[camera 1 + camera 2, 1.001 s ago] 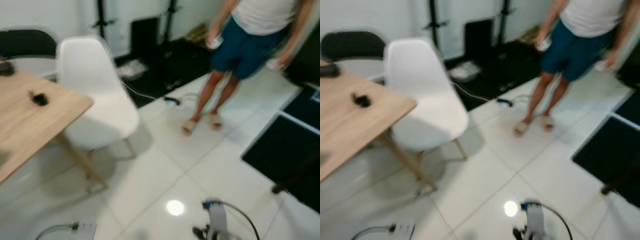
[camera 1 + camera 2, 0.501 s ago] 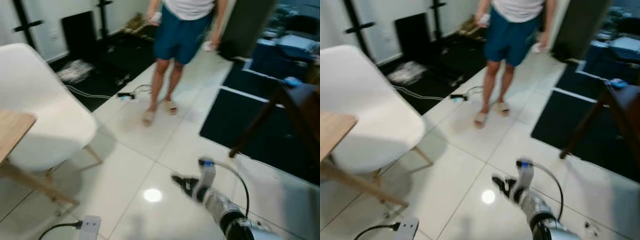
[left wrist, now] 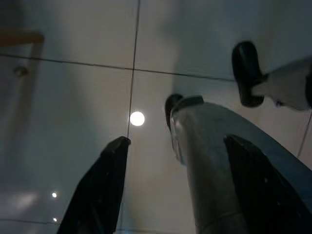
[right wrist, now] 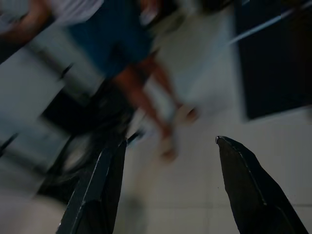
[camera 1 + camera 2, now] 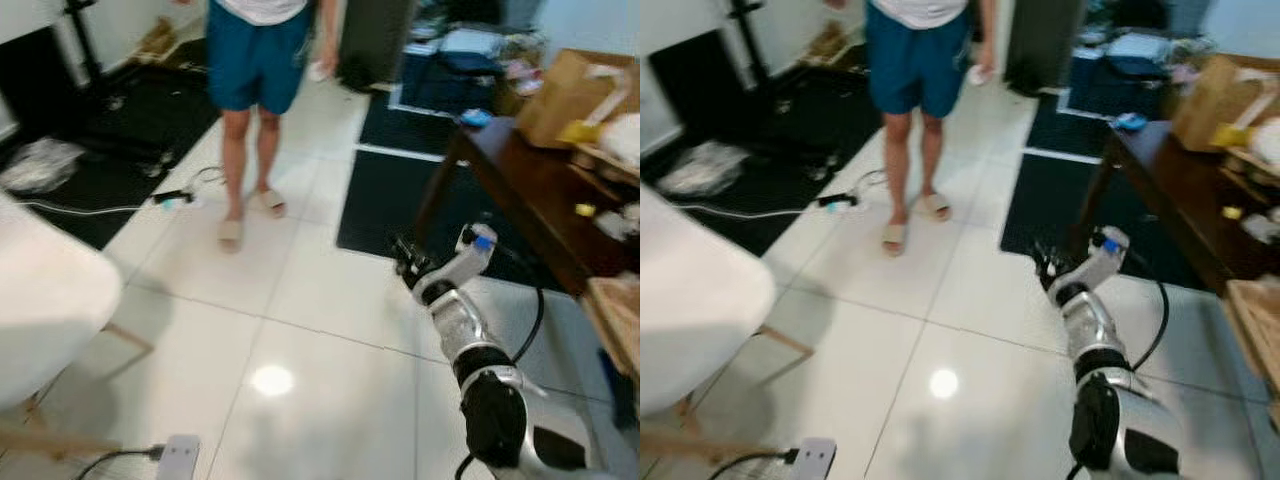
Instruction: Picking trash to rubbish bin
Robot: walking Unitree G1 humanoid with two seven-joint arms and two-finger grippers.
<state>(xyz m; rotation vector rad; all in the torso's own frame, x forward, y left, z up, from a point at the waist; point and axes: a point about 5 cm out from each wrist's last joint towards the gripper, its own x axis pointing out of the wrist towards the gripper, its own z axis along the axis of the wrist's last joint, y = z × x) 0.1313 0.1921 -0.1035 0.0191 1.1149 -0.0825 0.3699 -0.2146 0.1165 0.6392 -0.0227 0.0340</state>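
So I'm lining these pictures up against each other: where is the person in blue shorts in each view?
Left eye view: person at top, left of centre, on the white floor.
Right eye view: person at top, nearer centre.
Left wrist view: no person; tiles and the robot's own leg.
Right wrist view: person blurred, beyond the open fingers.
Shared landmark: the black mat beside the person.
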